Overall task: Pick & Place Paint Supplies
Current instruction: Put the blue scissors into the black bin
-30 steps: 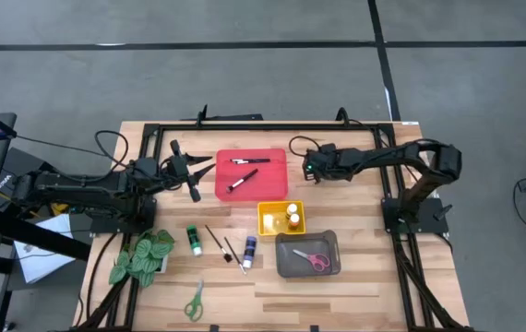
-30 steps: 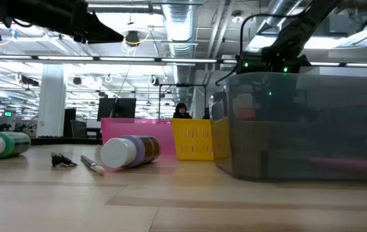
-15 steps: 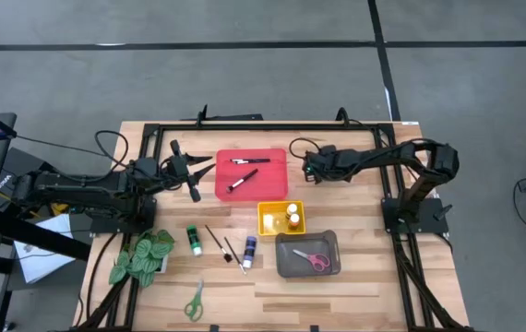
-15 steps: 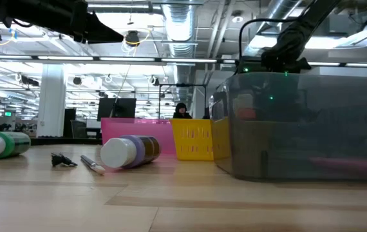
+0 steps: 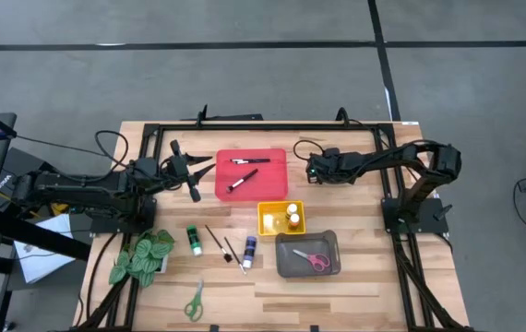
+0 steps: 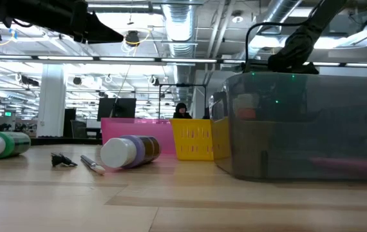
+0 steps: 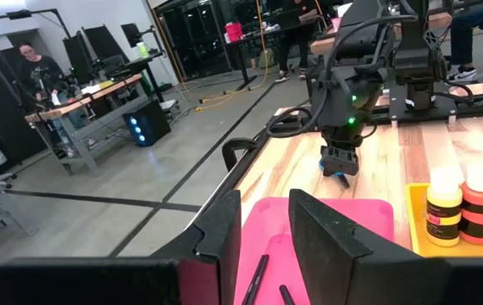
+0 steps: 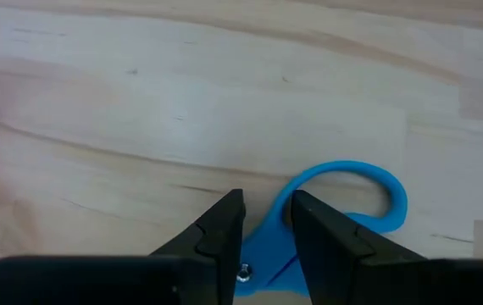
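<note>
Blue-handled scissors [image 8: 343, 199] lie flat on the wood right of the red tray [image 5: 272, 184]. My right gripper [image 8: 267, 222] points steeply down over them, open by a narrow gap, one finger on each side of the handle's neck. Whether the fingers touch it, I cannot tell. My left gripper [image 7: 265, 227] hovers level at the red tray's left side, narrowly open and empty. The tray holds two paintbrushes [image 5: 243, 162]. On the near table lie a green bottle [image 5: 194, 240], a brush [image 5: 215, 242], a purple bottle [image 5: 248, 249] and green scissors [image 5: 194, 300].
A yellow tray [image 5: 268, 221] holds two small bottles [image 7: 463, 202]. Just near of it, a grey tray [image 5: 286, 263] holds pink scissors [image 5: 312, 259]. A fake plant [image 5: 143, 258] sits at the near left. A black frame rail [image 5: 263, 126] runs along the far edge.
My right gripper has sunk a little toward the table over the blue scissors, its finger gap unchanged.
</note>
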You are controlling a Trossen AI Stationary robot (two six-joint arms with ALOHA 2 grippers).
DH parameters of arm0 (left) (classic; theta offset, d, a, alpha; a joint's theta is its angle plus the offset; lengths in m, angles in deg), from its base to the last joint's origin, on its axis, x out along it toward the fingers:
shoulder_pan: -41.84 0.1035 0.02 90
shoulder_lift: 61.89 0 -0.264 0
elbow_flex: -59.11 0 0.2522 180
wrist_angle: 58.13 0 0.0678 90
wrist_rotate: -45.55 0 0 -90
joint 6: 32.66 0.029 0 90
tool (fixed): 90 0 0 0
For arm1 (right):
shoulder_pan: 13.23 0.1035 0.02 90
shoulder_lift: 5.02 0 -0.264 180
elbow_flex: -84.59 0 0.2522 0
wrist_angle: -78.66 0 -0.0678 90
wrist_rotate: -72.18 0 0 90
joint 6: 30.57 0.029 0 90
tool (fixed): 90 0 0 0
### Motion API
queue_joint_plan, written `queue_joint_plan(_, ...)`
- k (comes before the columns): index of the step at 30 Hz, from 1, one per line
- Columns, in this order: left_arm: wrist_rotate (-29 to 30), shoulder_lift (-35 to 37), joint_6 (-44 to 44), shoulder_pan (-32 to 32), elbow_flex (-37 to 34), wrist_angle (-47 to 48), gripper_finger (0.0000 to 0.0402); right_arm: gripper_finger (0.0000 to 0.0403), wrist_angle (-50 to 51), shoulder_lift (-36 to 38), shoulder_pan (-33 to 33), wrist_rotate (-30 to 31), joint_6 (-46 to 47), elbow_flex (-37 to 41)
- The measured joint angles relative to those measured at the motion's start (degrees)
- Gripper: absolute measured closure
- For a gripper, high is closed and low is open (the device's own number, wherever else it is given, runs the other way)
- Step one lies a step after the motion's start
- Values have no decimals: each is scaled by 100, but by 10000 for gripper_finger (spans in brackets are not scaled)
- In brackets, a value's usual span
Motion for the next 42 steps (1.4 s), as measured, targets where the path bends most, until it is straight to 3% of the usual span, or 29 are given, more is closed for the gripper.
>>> queue_joint_plan(4, 0, 0, 0, 0, 0, 0, 307, 315, -57, -6, 44, -47, -58, 0)
queue_joint_plan(13, 0, 0, 0, 0, 0, 0, 307, 394, -167, -13, 84, -89, -243, 0)
queue_joint_plan(29, 0, 0, 0, 0, 0, 4, 307, 402, -583, 124, 565, -107, -573, 31)
queue_joint_plan(42, 0, 0, 0, 0, 0, 22, 307, 402, -93, 1293, 1117, 517, -785, 26)
